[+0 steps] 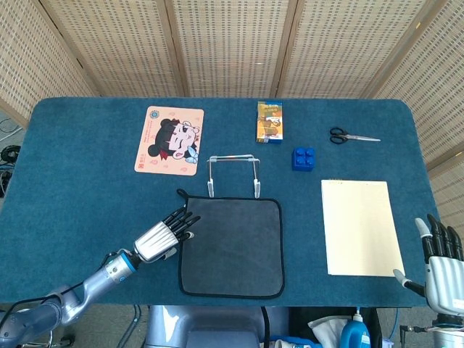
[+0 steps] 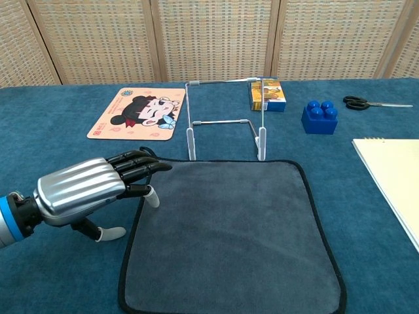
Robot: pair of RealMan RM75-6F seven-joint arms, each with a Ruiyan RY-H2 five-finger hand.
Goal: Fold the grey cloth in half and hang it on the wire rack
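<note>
Left hand (image 1: 163, 235) sits at the grey cloth's (image 1: 235, 246) left edge from the head view, fingers loosely spread and holding nothing. Cloth's flat, just in front of the wire rack (image 1: 232, 174). Right hand (image 1: 439, 264) is off the table's (image 1: 87, 167) right corner, fingers up, holding nothing.

Chest view: fingertips (image 2: 157, 167) reach the cloth's far-left corner. Writing on the cartoon mat (image 2: 134, 112) is too small to read.

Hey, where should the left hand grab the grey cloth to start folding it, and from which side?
Probably the left edge near the far-left corner. The grey cloth lies flat and square, and the left hand rests open at that edge already. Come in low from the left, slipping fingertips under the black hem. The wire rack stands just beyond the far edge, so approaching from there looks cramped.
</note>
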